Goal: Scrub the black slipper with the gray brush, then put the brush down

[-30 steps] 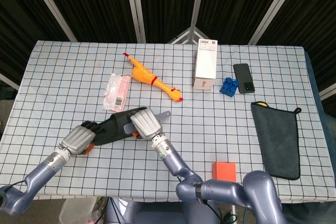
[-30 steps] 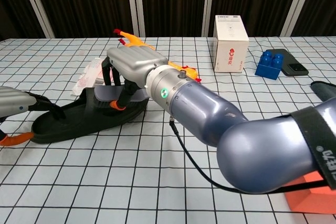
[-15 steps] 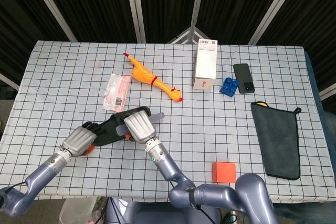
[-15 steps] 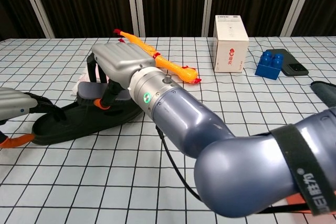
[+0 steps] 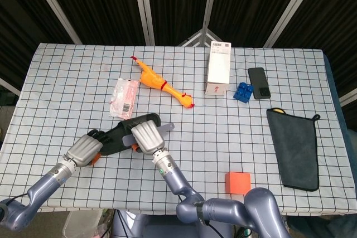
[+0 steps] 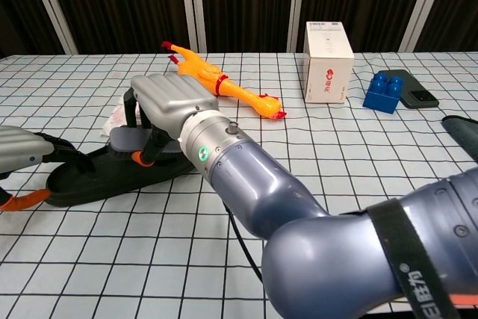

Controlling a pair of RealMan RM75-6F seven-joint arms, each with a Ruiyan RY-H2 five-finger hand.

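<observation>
The scrubbing step is in hand: the right robot hand (image 6: 166, 104) grips the brush (image 6: 133, 137) on the slipper (image 6: 112, 173) beneath it, which the left robot hand (image 5: 83, 149) holds steady; next likely more strokes before setting the brush on the surface (image 5: 223, 137).

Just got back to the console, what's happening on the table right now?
The right hand holds the gray brush down on the black slipper, mid-scrub. The left hand grips the slipper's near end, steadying it on the table. The brush has not been put down yet. The rubber chicken, white box and towel lie apart, untouched.
</observation>
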